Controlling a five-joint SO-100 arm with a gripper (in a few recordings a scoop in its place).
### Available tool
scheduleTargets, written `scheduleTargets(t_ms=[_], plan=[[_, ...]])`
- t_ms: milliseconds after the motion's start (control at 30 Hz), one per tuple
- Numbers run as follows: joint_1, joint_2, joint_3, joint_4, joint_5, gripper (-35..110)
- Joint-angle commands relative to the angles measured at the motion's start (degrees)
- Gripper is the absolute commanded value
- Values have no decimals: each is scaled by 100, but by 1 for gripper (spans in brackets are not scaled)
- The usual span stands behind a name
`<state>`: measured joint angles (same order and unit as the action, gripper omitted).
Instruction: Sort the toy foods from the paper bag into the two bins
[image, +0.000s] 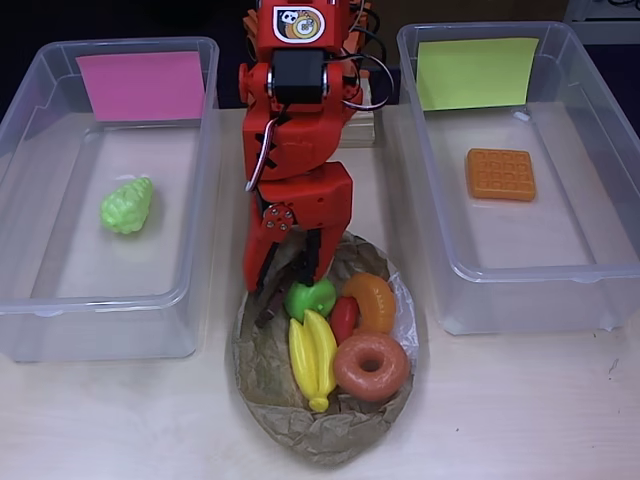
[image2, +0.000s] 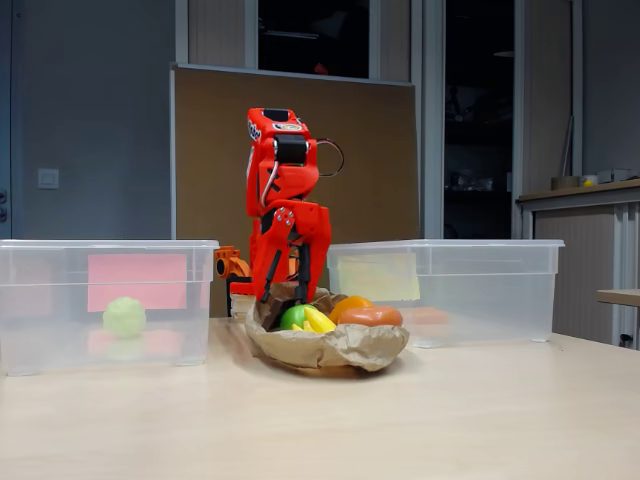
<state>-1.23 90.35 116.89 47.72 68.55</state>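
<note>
Centre of the overhead view: the red arm is reaching down from the top edge, its gripper (image: 292, 285) sitting low over the upper left part of the paper bag (image: 290, 425), fingers spread, with a dark brown bar, just left of the green apple (image: 311, 298), lying between or just under the tips; whether they are touching it cannot be told. The bag is lying crumpled at lower centre, holding the apple at its upper left, yellow bananas (image: 313, 357) below it, a red chili (image: 344, 318) just right of the apple, an orange croissant (image: 374, 301) at upper right and a brown donut (image: 371, 366) at lower right. Left of frame: a clear bin (image: 30, 300) bearing a pink sheet (image: 142, 85) is holding light green grapes (image: 127, 205). Right of frame: a second clear bin (image: 500, 305) bearing a yellow-green sheet (image: 476, 72) is holding an orange waffle (image: 500, 174). In the fixed view the gripper (image2: 284, 289) is dipping into the bag (image2: 330, 348) at centre, the apple (image2: 292, 317) showing beside it, the grapes (image2: 124, 316) sitting in the left bin (image2: 60, 350).
</note>
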Motion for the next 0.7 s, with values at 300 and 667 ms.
scheduleTargets(t_ms=[300, 667], plan=[[132, -202, 70, 70, -88, 13], [237, -272, -105, 659, -70, 1]])
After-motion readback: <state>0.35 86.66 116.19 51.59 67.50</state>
